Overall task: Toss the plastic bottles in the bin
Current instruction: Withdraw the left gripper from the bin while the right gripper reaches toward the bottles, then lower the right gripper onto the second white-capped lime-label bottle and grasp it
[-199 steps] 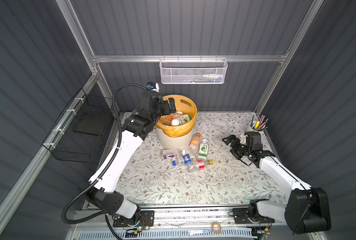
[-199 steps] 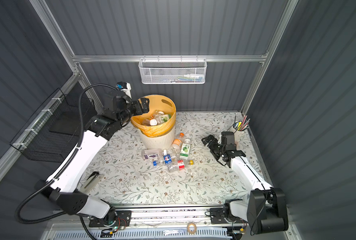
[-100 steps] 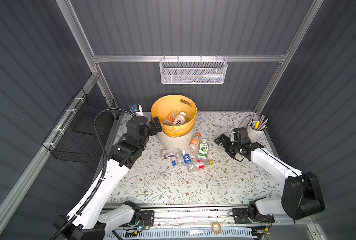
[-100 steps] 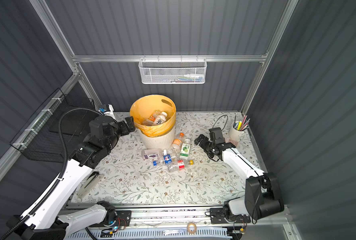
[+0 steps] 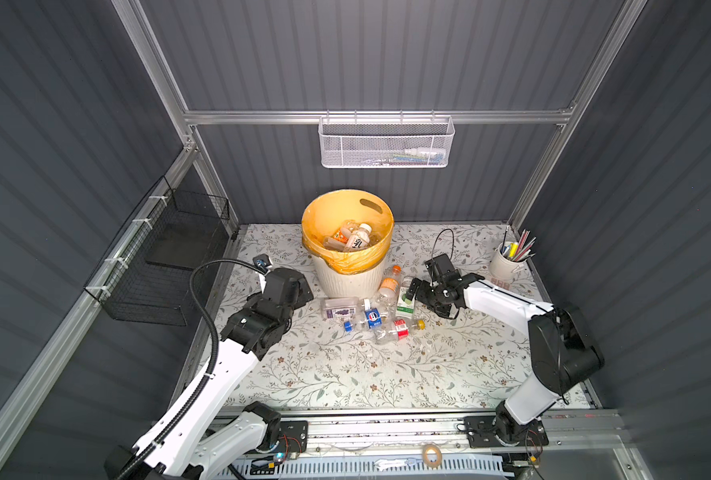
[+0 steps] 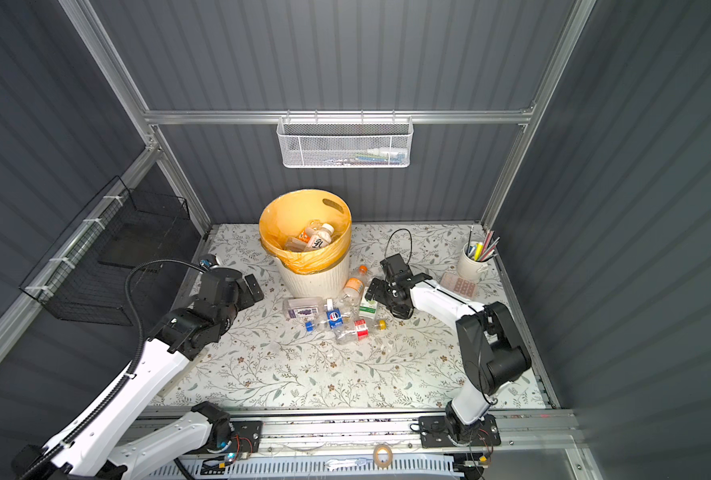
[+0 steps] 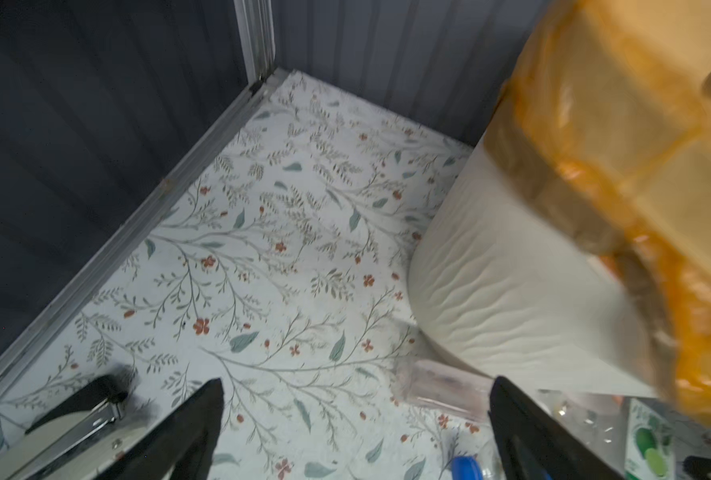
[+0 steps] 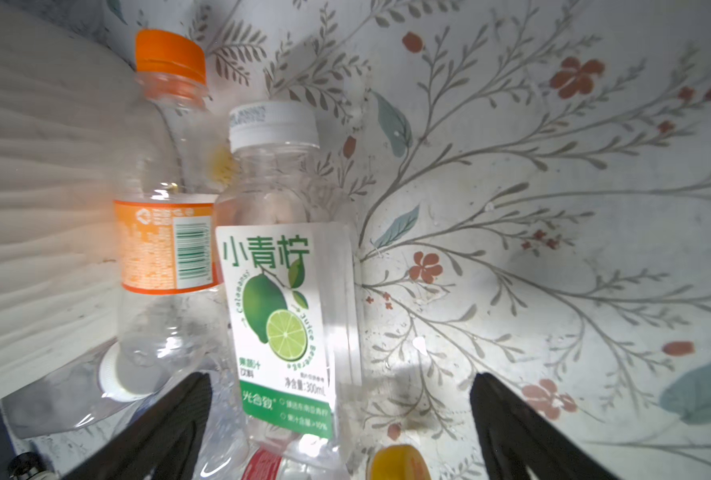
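We look down on a floral-patterned tabletop (image 5: 345, 374) inside a dark grey booth, with 2 white robot arms reaching in from the near edge. The bin (image 5: 347, 284), a cream ribbed wastebasket lined with an orange bag (image 5: 345, 259), stands upright toward the back, left of centre in both top views. Several plastic bottles (image 5: 355, 240) already lie inside it. Just in front of its base, roughly 6 loose bottles (image 5: 370, 318) lie on their sides in a cluster. The right gripper (image 5: 415, 293) sits low at the right edge of that cluster, its fingers (image 8: 511, 428) spread wide and holding nothing. In the right wrist view, a white-capped lime-label bottle (image 8: 283, 299) lies between them, nearer one finger. An orange-capped bottle (image 8: 162, 241) lies against the lime-label bottle, next to the bin's ribbed wall. The left gripper (image 5: 301, 291) is just beside the bin's left side, its fingers (image 7: 195, 424) also wide apart and empty. The left wrist view shows mostly bare tabletop between them, with a clear bottle (image 7: 441, 386) at the foot of the bin close to one finger. A white cup of pens (image 5: 505, 266) stands in the far right corner, with a pink-keyed calculator (image 6: 457, 284) next to it. A white mesh basket (image 5: 387, 145) hangs on the back rail and a black wire basket (image 5: 162, 266) on the left wall.
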`<state>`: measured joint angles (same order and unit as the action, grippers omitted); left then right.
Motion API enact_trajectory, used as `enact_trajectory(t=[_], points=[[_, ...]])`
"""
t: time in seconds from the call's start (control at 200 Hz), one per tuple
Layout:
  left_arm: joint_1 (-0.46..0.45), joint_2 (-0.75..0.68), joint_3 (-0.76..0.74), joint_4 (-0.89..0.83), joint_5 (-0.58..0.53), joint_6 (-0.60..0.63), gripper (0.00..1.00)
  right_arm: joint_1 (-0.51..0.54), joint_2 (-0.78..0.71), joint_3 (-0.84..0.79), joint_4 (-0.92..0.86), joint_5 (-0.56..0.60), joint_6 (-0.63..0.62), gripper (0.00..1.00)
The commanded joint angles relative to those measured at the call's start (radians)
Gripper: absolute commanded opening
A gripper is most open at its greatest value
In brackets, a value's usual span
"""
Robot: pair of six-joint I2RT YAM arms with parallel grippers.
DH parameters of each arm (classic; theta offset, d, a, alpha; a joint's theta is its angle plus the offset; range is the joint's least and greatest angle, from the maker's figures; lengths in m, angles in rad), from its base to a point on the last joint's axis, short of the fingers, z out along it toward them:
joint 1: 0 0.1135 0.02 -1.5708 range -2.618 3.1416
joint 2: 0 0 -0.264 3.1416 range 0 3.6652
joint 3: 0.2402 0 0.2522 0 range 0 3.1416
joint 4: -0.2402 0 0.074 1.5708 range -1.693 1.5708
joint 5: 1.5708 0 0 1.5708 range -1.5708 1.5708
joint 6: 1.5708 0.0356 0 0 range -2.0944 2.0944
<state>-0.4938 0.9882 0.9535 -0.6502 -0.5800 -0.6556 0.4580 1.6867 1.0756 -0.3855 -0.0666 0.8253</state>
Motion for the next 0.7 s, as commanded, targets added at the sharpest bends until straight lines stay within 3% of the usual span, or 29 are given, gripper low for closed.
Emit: enact_trajectory(t=[0.0, 0.42, 0.695], points=[[0.004, -0.005, -0.041, -0.037, 0.006, -0.108, 0.99, 0.028, 0.038, 0.057, -0.035, 0.030, -0.025, 0.99], [0.009, 0.033, -0.061, -0.010, 0.024, -0.082, 0.99, 0.046, 0.172, 0.158, -0.119, 0.076, -0.077, 0.99], [0.011, 0.035, -0.073, -0.020, 0.003, -0.070, 0.99, -0.016, 0.160, 0.121, -0.204, 0.140, -0.158, 0.83]])
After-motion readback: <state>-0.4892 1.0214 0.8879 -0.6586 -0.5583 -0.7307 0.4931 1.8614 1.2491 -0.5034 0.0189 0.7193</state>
